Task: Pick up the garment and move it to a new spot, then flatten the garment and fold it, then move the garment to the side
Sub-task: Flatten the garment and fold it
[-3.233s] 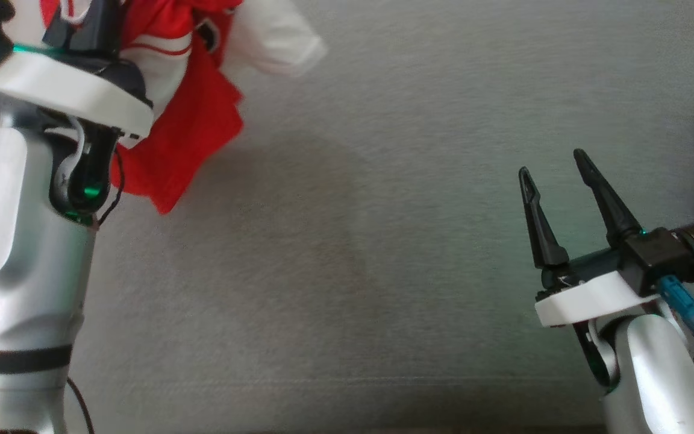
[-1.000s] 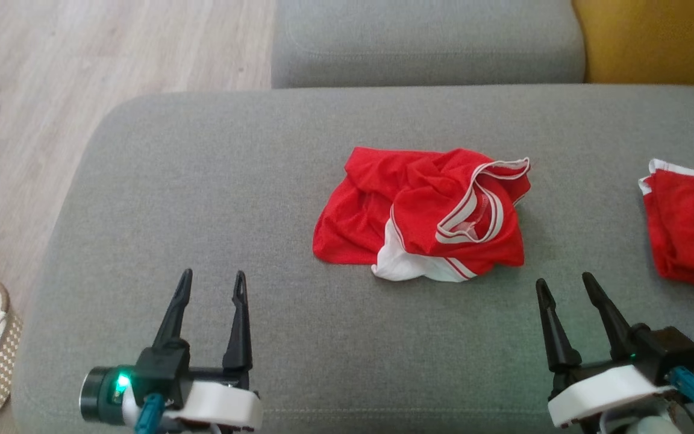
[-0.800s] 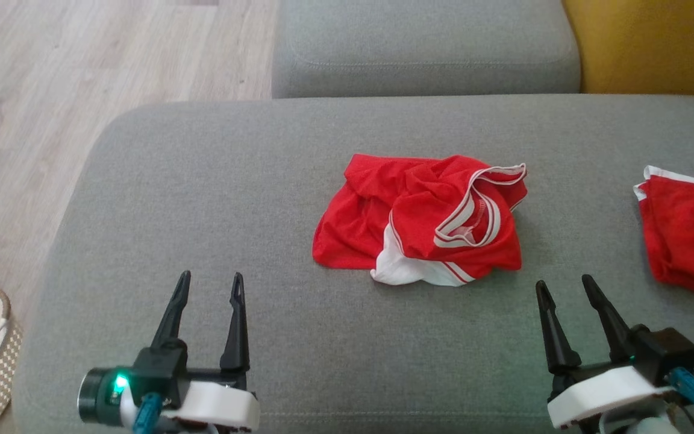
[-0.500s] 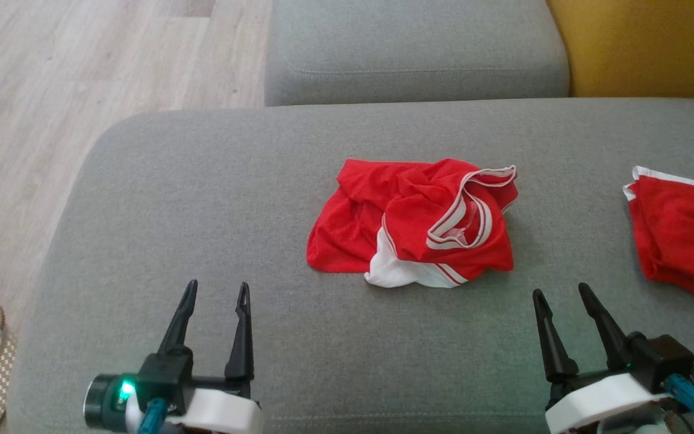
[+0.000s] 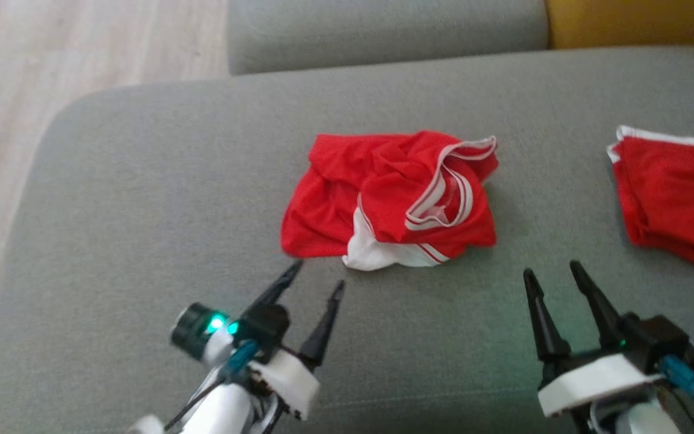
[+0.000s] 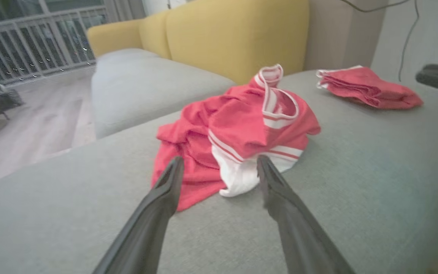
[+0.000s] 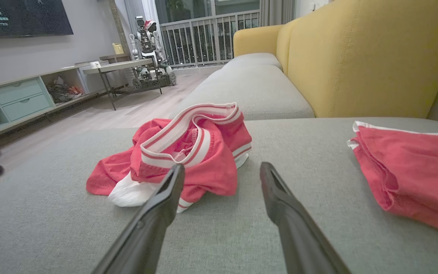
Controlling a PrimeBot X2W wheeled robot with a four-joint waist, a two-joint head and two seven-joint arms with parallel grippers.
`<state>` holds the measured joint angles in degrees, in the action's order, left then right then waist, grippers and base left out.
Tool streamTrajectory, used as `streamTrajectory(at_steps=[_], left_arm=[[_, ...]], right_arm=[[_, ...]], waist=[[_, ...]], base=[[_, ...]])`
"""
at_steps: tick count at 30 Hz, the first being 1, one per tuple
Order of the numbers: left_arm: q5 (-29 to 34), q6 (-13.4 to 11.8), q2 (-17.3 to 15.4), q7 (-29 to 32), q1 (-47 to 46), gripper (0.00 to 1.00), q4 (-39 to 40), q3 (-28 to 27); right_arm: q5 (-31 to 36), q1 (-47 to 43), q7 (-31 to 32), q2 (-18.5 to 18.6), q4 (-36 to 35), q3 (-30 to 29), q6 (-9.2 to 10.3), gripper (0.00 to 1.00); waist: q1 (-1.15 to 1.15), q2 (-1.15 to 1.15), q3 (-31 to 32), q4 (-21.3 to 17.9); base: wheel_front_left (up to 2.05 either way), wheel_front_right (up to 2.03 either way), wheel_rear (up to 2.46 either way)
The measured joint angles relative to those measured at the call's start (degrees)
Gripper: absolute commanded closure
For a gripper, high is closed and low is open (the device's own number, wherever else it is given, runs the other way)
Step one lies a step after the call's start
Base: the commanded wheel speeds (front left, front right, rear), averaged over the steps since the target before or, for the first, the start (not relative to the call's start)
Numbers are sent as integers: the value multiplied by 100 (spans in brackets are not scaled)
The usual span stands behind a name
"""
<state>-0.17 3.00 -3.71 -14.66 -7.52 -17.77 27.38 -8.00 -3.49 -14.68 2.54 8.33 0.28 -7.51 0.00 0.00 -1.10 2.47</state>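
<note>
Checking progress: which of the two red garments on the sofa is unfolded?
The crumpled red-and-white garment in the middle, just beyond the left gripper; the other red garment lies folded at right.

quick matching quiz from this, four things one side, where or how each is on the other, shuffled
1. crumpled garment
2. folded red cloth
3. left gripper
4. right gripper

A. open, tips close to the crumpled garment
B. right side of the grey cushion, neat
C. middle of the cushion, bunched
D. open, facing the gap between both red items

Pairs: 1-C, 2-B, 3-A, 4-D
</note>
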Motion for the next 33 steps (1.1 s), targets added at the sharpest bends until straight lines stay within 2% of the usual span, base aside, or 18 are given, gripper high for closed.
streamTrajectory(at_steps=[2,9,13,18,22,23,24,27,30,33], left_arm=[[-68,211,41,1,-383,0,-488,346],[-57,246,65,1,-1473,0,-1193,883],[-35,64,93,0,-1932,0,-1318,1089],[-42,-153,101,0,-2085,0,-1557,1210],[-45,-208,100,0,-2182,0,-1723,1241],[-107,-201,98,0,-2267,54,-1679,1261],[-119,-192,99,0,-2312,100,-1627,1273],[-223,-140,101,-1,-2366,100,-1466,1293],[-397,19,98,-1,-2362,100,-1185,1349],[-814,174,98,-1,-2354,100,-769,1382]], right_arm=[[43,202,4,0,-32,1,0,0],[46,552,4,1,-151,-40,0,0],[37,708,4,1,-243,-130,0,0],[36,769,4,1,-246,-131,0,0],[-13,798,4,0,-247,-123,0,0],[-13,844,4,1,-247,-125,0,0],[-13,881,4,0,-247,-126,0,0],[-13,927,4,1,-248,-130,0,0],[-13,931,4,1,-234,-133,0,0],[-42,928,4,0,-183,-115,0,0]], waist=[[0,0,-189,-140],[0,0,-698,-493],[0,0,-974,-707],[0,0,-1216,-956],[0,0,-1324,-1075],[0,0,-1384,-1137],[0,0,-1407,-1160],[0,0,-1428,-1193],[0,0,-1369,-1204],[0,0,-1270,-1240]], base=[[0,0,0],[0,0,0],[0,0,0],[0,0,0],[0,0,0],[0,0,0],[0,0,0],[0,0,0],[0,0,0],[0,0,0]])
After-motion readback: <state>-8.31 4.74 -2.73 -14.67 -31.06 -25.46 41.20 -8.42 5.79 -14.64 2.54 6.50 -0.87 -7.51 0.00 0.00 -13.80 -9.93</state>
